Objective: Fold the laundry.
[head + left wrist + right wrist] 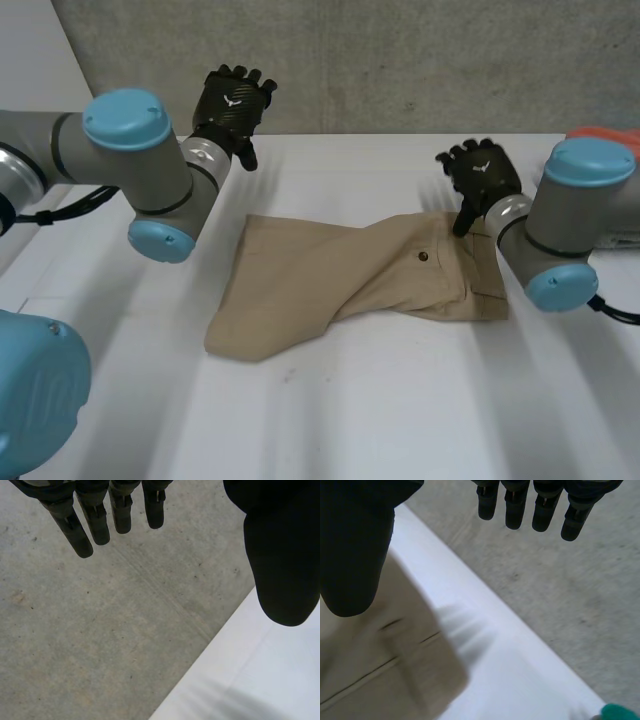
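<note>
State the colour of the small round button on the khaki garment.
The small round button is dark brown; the head view shows it best.

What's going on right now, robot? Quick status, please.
Left hand open, clear of the shorts. Right hand open over their waistband end. Shorts lie on the table, unheld. Orange thing past the right arm, away from them.

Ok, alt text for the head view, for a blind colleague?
A tan garment lies crumpled on the white table. The right hand is open over its buttoned end; the left hand is open, clear of it.
</note>
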